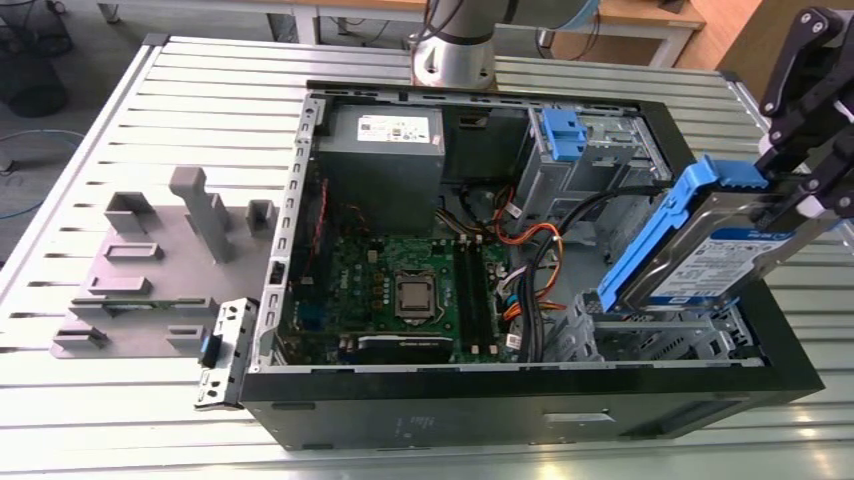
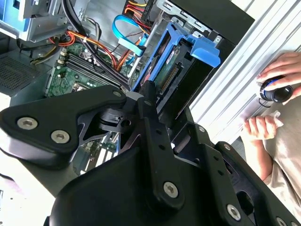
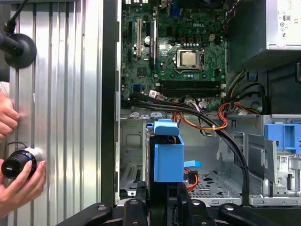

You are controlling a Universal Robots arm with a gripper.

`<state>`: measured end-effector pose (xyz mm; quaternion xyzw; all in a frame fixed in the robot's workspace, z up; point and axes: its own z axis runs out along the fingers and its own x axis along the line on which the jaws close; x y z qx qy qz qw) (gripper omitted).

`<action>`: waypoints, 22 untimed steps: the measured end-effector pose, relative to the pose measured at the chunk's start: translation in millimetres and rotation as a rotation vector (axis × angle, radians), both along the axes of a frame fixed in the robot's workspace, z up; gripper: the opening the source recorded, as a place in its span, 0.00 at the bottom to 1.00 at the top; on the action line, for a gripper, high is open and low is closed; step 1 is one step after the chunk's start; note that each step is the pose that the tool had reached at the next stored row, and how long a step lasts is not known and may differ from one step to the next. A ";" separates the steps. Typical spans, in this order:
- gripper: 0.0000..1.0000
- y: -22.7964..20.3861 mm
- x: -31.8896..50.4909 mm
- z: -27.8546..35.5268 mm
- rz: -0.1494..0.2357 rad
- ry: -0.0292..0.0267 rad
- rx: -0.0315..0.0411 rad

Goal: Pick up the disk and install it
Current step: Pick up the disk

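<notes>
The disk (image 1: 721, 265), a silver drive with a white-and-blue label in a blue carrier frame, hangs tilted over the right end of the open computer case (image 1: 534, 405). My gripper (image 1: 805, 200) is shut on its upper edge, at the exterior view's right. The disk's lower end sits just above the metal drive cage (image 1: 667, 338). In the second wrist view the disk (image 2: 171, 70) stretches away from the black gripper (image 2: 146, 96). The first wrist view has the blue carrier (image 3: 168, 155) upright between the fingers, over the cage (image 3: 134, 160).
Inside the case lie a green motherboard (image 1: 400, 290), a grey power supply (image 1: 380, 150), bundled cables (image 1: 534, 260) and a blue bracket (image 1: 561, 130) in the far bay. A grey fixture (image 1: 160, 270) stands on the slotted table. A person's hands (image 3: 19, 174) hold a round black object beside the case.
</notes>
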<state>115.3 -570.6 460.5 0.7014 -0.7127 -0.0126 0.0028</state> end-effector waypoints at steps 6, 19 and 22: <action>0.35 0.0 0.0 -2.1 0.000 0.0000 0.0000; 0.35 0.0 -3.9 -2.6 0.000 -0.0009 0.0002; 0.35 0.0 -3.9 -3.8 0.000 -0.0011 -0.0001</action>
